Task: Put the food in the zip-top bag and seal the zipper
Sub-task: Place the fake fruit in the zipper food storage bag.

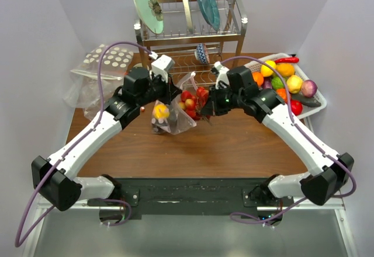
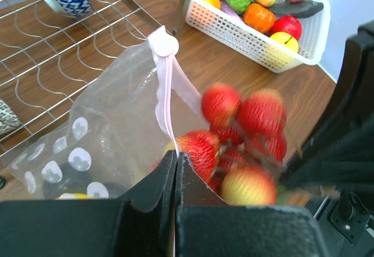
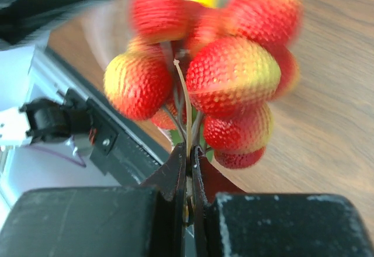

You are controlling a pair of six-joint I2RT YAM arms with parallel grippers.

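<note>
We see the left pincer [image 2: 175, 166] pressed together on the mouth edge of the zip-top bag [image 2: 117, 111], holding the floppy film up off the desk [image 1: 234, 146]. From its tips the zipper [image 2: 166, 93], a pale pink strip, runs straight away to a round white tab at the far corner. White dots show low on the film to the left of these tips, and they are printed on it.

The right pincer [image 3: 188, 163] is pressed together on the thin stem of the red berry cluster [image 3: 234, 76]. The berries, red shading to yellow and blurred, hang just ahead of its tips. The cluster is at the bag's mouth, just right of the zipper and close ahead of the left pincer; we cannot tell whether it is inside. The two pincers face each other across the bag, near but apart.

A yellow lemon [image 1: 160, 112] lies inside the bag, below the left pincer. More food fills the white basket [image 2: 257, 38], beyond the right pincer and out to its right. Behind both pincers stands the wire dish rack [image 1: 193, 32] with plates on edge. Behind the left arm, to its left, lies a crinkly polka-dot bag [image 1: 108, 58].
</note>
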